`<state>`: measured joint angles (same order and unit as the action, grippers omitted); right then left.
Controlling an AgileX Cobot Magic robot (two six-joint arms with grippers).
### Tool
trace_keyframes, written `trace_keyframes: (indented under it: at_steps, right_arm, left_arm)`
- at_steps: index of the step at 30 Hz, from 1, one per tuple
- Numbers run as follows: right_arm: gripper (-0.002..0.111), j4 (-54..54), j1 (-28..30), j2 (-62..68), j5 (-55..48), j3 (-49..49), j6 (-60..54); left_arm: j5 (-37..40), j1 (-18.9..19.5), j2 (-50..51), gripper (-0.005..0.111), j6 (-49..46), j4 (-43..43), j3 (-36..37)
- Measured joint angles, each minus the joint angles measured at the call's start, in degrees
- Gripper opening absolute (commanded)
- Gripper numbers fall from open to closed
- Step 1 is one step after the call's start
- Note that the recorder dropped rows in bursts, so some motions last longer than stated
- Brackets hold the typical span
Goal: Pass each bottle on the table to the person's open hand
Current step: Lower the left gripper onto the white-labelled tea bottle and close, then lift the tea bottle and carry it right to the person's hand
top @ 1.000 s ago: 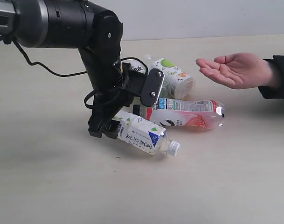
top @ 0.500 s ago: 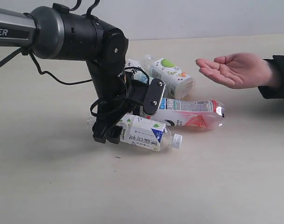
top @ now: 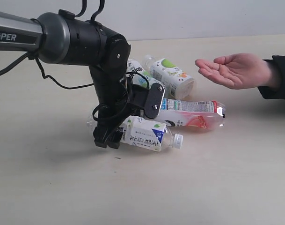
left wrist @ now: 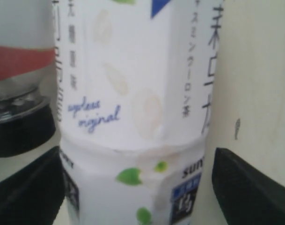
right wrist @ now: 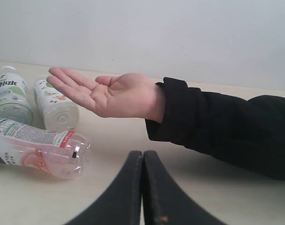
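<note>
A white-green-label bottle (top: 144, 133) (left wrist: 133, 117) lies on its side on the table (top: 226, 187), cap pointing right. My left gripper (top: 112, 138) (left wrist: 137, 187) straddles its base end, open, with a slim gap beside one finger (left wrist: 245, 192). The red-pink bottle (top: 193, 114) (right wrist: 34, 147) (left wrist: 16, 61) lies just behind it. Farther back lie a second white-green bottle (top: 172, 77) (right wrist: 55, 105) and the white-blue one (top: 140, 75) (right wrist: 9, 93), partly hidden by the arm. The person's open hand (top: 236, 70) (right wrist: 109, 93) hovers palm up at the right. My right gripper (right wrist: 143, 187) is shut and empty.
The person's black sleeve (top: 278, 77) (right wrist: 217, 126) reaches in from the right edge. The left arm's black body and cable (top: 76, 42) span the upper left. A pale wall backs the table.
The left gripper came down over the bottle, which still lies on the table. The hand and the other bottles stayed put.
</note>
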<state>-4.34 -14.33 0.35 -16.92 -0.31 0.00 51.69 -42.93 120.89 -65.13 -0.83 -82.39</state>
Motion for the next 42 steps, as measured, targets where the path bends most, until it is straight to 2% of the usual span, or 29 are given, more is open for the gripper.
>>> trace_keyframes:
  at_steps: [11, 17, 20, 22, 23, 29, 32, 34, 37, 40, 42]
  right_arm:
    - [0.000, 0.0, 0.0, 0.0, 0.0, 0.0, 0.0]
    - [0.000, 0.0, 0.0, 0.0, 0.0, 0.0, 0.0]
    - [0.000, 0.0, 0.0, 0.0, 0.0, 0.0, 0.0]
    - [0.000, 0.0, 0.0, 0.0, 0.0, 0.0, 0.0]
    - [0.000, 0.0, 0.0, 0.0, 0.0, 0.0, 0.0]
    - [0.000, 0.0, 0.0, 0.0, 0.0, 0.0, 0.0]
    - [0.000, 0.0, 0.0, 0.0, 0.0, 0.0, 0.0]
    - [0.000, 0.0, 0.0, 0.0, 0.0, 0.0, 0.0]
    - [0.000, 0.0, 0.0, 0.0, 0.0, 0.0, 0.0]
    - [0.000, 0.0, 0.0, 0.0, 0.0, 0.0, 0.0]
    - [0.000, 0.0, 0.0, 0.0, 0.0, 0.0, 0.0]
  left_arm:
    - [0.7, 0.0, 1.1, 0.075, 0.7, -0.1, 0.0]
    - [3.4, 0.0, 1.1, 0.044, 0.7, -0.1, 0.0]
    - [5.9, 0.0, 1.1, 0.023, 0.8, -0.1, 0.0]
    - [8.2, 0.0, 1.1, 0.004, 0.8, -0.3, 0.0]
    - [9.6, 0.0, 1.1, 0.000, 1.0, -0.3, 0.0]
    - [16.6, -0.5, 1.1, 0.000, 4.6, -0.6, -0.1]
    - [17.4, -2.2, -0.8, 0.000, 8.0, -2.0, -0.1]
    - [17.7, -4.7, -3.8, 0.000, 14.0, -3.6, -1.0]
    - [16.3, -8.8, -7.4, 0.000, 33.4, -8.3, -7.9]
    - [14.9, -10.7, -7.6, 0.000, 50.6, -8.5, -15.8]
    - [12.4, -11.0, -7.6, 0.000, 60.2, -5.4, -20.8]
